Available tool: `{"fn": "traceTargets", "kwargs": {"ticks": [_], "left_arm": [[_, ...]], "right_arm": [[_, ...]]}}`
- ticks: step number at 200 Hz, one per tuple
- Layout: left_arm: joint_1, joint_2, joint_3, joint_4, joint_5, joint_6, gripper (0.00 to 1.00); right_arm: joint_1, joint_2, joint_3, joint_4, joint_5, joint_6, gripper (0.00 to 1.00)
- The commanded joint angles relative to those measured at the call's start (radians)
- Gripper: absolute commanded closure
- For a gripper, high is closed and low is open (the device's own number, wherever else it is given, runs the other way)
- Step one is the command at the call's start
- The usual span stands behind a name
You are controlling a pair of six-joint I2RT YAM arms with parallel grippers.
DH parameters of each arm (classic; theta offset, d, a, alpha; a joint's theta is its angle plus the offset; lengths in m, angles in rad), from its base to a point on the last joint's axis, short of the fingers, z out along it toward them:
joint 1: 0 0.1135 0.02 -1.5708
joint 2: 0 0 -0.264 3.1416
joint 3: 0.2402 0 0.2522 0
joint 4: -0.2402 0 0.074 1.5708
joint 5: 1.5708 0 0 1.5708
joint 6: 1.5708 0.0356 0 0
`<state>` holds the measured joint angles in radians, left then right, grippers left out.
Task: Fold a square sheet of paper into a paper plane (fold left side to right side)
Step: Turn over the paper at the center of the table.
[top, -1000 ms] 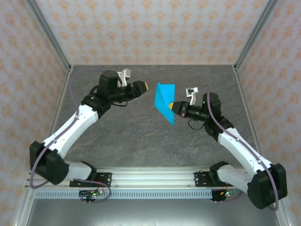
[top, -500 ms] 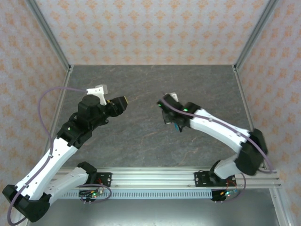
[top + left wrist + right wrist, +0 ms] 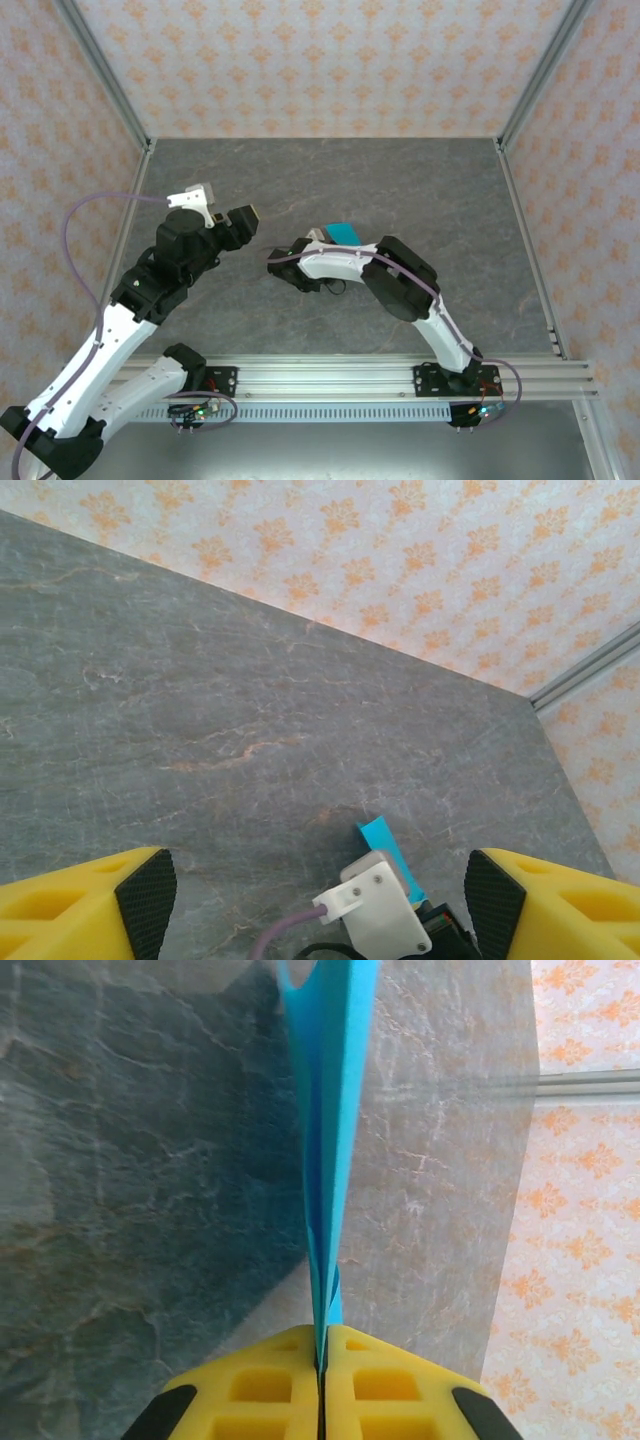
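Note:
The sheet of paper is bright cyan-blue and folded into several layers. In the right wrist view it stands edge-on above the grey table, rising straight out of my right gripper, whose yellow fingers are shut on its lower edge. From above, a small patch of the paper shows beside my right gripper at mid-table, with the right arm curled over it. My left gripper hovers to its left, open and holding nothing. In the left wrist view, my left gripper frames the paper and the right wrist's white camera bracket.
The grey marbled table is walled by patterned panels at the back and sides, with metal corner posts. A metal rail carrying both arm bases runs along the near edge. A purple cable loops off the left arm.
My right arm has swung left and curled in toward mid-table, carrying the paper with it. My left arm has drawn back to the left and its jaws have opened wider.

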<state>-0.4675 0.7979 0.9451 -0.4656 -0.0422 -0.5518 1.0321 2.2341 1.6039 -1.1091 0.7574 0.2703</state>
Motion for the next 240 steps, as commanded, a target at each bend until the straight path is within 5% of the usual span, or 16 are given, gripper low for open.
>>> {"fn": "traceTargets", "kwargs": {"ticks": [1,18,54,89,139,171,209,240], "left_arm": [[-0.001,-0.012,-0.016,-0.018,-0.043,0.012,0.20],[-0.001,-0.006,-0.026,-0.017,-0.034,0.036,0.20],[-0.001,0.030,-0.043,0.006,0.022,0.026,0.19],[-0.001,0.125,-0.064,0.070,0.126,-0.041,0.20],[-0.021,0.395,-0.104,0.325,0.346,-0.176,0.20],[-0.053,0.597,-0.103,0.514,0.453,-0.280,0.21],[-0.084,0.799,-0.068,0.654,0.509,-0.348,0.23],[-0.099,0.907,-0.008,0.655,0.519,-0.344,0.26]], "right_arm": [[0.003,0.032,0.061,-0.050,-0.014,0.003,0.90],[0.004,0.024,0.055,-0.009,-0.118,-0.012,0.86],[0.003,-0.147,-0.065,0.199,-0.400,-0.034,0.59],[-0.028,-0.385,-0.201,0.299,-0.510,-0.001,0.42],[-0.246,-0.822,-0.514,0.526,-0.767,0.054,0.24],[-0.462,-1.033,-0.752,0.745,-1.075,0.113,0.10],[-0.657,-1.128,-0.922,0.910,-1.310,0.195,0.03],[-0.719,-1.136,-0.960,0.929,-1.390,0.190,0.03]]}}
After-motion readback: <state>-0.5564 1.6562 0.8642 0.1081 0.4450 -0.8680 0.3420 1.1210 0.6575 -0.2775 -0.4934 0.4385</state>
